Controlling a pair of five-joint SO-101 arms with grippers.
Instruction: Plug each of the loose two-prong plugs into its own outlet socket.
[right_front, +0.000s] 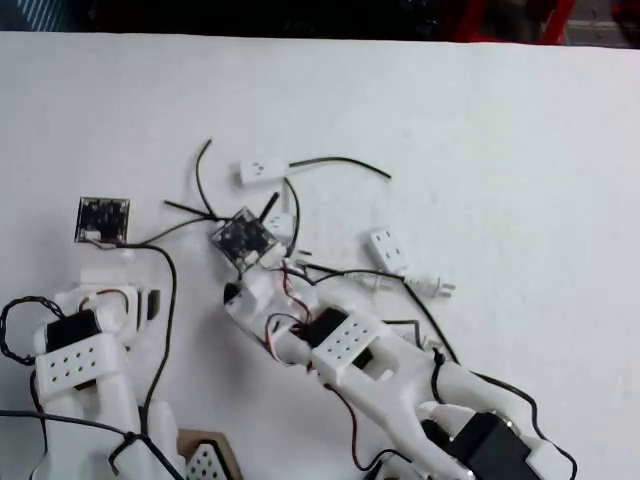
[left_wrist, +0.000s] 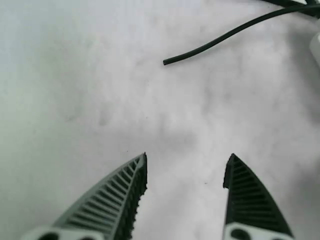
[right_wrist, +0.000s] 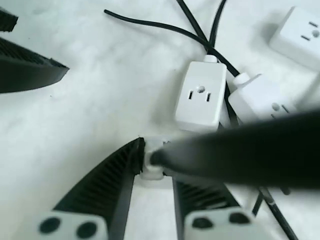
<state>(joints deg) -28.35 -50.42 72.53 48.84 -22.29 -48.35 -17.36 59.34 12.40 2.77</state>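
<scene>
Since the right claw (right_wrist: 157, 161) is pinched narrow on a white plug (right_wrist: 149, 169), probably to steer it in, the face-up outlet socket (right_wrist: 201, 95) lies just ahead. A black cord (right_wrist: 240, 150) drapes across the claw and crowds that side. Left claw (left_wrist: 185, 165) spread wide, holding nothing, over bare desk (left_wrist: 75, 75) with open room around. Second two-prong plug (right_front: 440, 288) loose beside the right arm.
</scene>
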